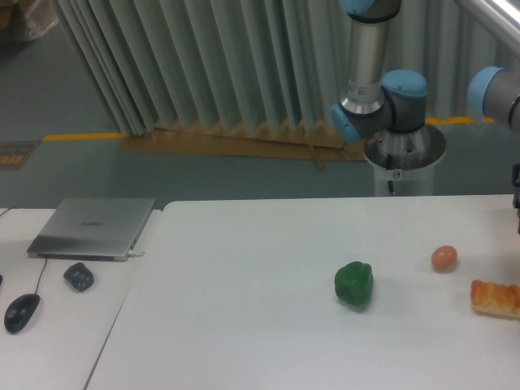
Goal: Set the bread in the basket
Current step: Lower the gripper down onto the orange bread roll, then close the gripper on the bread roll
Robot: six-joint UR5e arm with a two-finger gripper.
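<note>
The bread [495,297] is an oblong orange-brown piece lying on the white table [244,309] at the far right, partly cut off by the frame edge. The basket is out of view. Only a dark sliver of my gripper [517,188] shows at the right edge, above and behind the bread and apart from it. Its fingers are outside the frame, so I cannot tell whether it is open or shut. The arm's grey and blue joints [382,101] stand behind the table.
A green pepper [353,284] sits left of the bread. A small round orange-pink ball [444,258] lies between them, further back. On the left side table are a closed laptop [93,227], a dark lump [79,276] and a mouse [21,312].
</note>
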